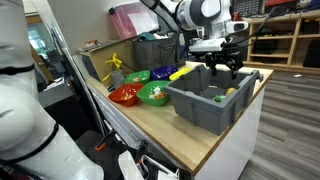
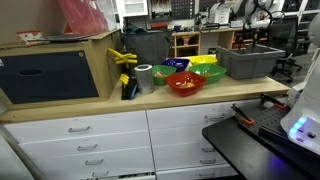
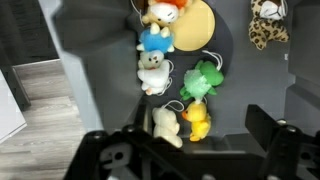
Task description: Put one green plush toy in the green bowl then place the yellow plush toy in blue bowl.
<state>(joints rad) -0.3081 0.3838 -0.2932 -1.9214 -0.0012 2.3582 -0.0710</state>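
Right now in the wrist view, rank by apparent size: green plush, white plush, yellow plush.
1. green plush toy
2. white plush toy, near-tie with green, unsure
3. yellow plush toy, smallest

On the pale wooden worktop [image 1: 170, 130], the large grey plastic bin [image 1: 205, 105] holds the small green plush toy [image 3: 203, 80] just beside the small yellow-orange plush toy [image 3: 197, 120], both right of a white plush animal [image 3: 152, 70]. Left of the bin, the round dark-blue plastic bowl [image 1: 163, 73] sits farther back than the round green plastic bowl [image 1: 155, 94].

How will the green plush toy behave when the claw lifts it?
The green plush toy looks fuzzy and stuffed: probably squashy, floppy, not slippery. Small, so likely light. The yellow plush toy lies close and might get nudged.
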